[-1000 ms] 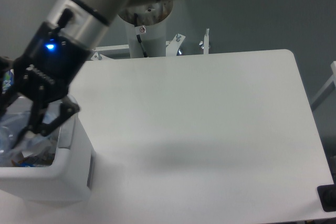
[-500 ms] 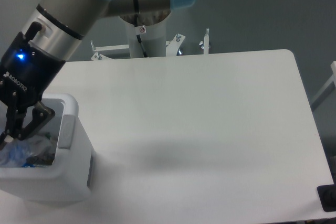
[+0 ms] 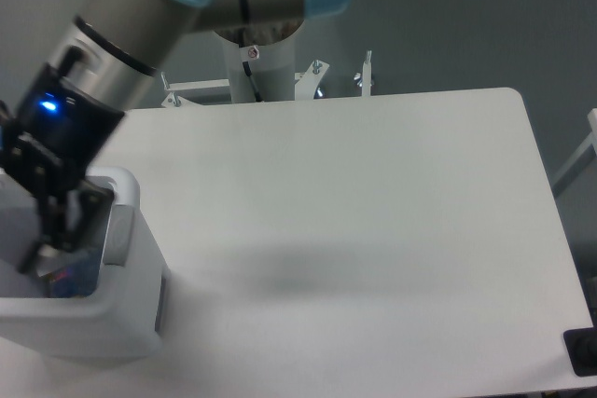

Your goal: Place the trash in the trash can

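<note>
One bin [image 3: 112, 319] nearest the camera, boxy and white, thick rim, grey panel facing right. Sits on the table [image 3: 373, 230] at the left edge of view. Gripper [image 3: 56, 244] dipped at a slant into its opening, fingertips below the rim near the right wall. Too blurry to say how far apart the fingers [image 3: 86, 207] are or whether anything is pinched between them, so can't tell. Just under and beside the fingertips, inside the bin, a bit of blue and red stuff [image 3: 70, 277] showing, too smeared to make out as bottle or wrapper. Rest of the bin interior cut off by the frame edge and hidden behind the gripper body. Up from the gripper, a glowing blue light [image 3: 48, 105] on the wrist, then the silver arm [image 3: 131, 20] with pale blue joint caps running up and right. Behind that, farthest back, the white post [image 3: 261, 67] at the far table edge and some metal brackets [image 3: 364, 76] off to its right.
</note>
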